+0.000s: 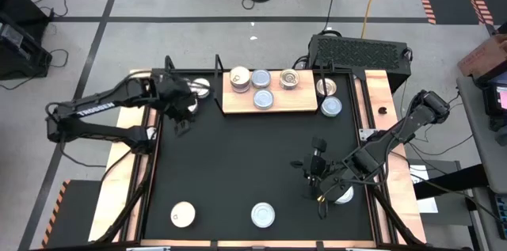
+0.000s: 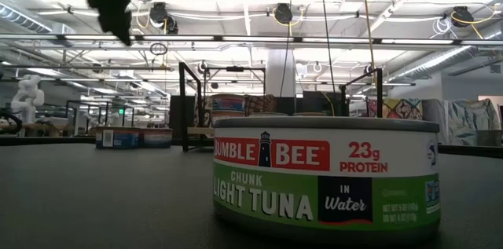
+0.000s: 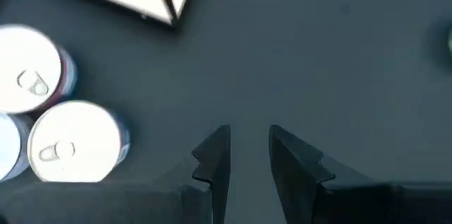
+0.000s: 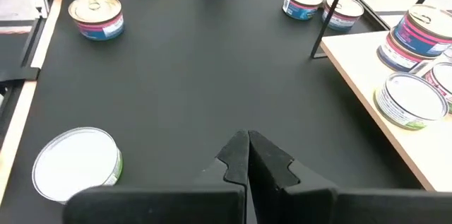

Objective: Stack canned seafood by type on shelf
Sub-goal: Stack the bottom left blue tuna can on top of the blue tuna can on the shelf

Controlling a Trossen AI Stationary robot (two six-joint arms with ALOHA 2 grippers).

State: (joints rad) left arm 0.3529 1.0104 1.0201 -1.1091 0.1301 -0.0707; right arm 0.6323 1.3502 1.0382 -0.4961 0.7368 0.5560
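The shelf (image 1: 273,105) is a light wooden board at the table's far side. Several tins rest on it, one of them (image 1: 262,99) near its front edge. Two more tins (image 1: 331,107) stand on the table by its right end. Others (image 3: 74,143) stand by its left end. My left gripper (image 1: 184,115) hangs over bare tabletop beside those left tins, its fingers (image 3: 212,160) a little apart with nothing between them. My right gripper (image 4: 248,146) is shut and empty over the table's right half, pointing toward the table's left side.
Two tins stand near the table's front edge, a cream-topped one (image 1: 184,214) and a silver-topped tuna tin (image 1: 263,215), which fills the low view (image 2: 326,174). Another tin (image 1: 342,195) lies under my right arm. A black ribbed box (image 1: 358,49) stands behind the shelf.
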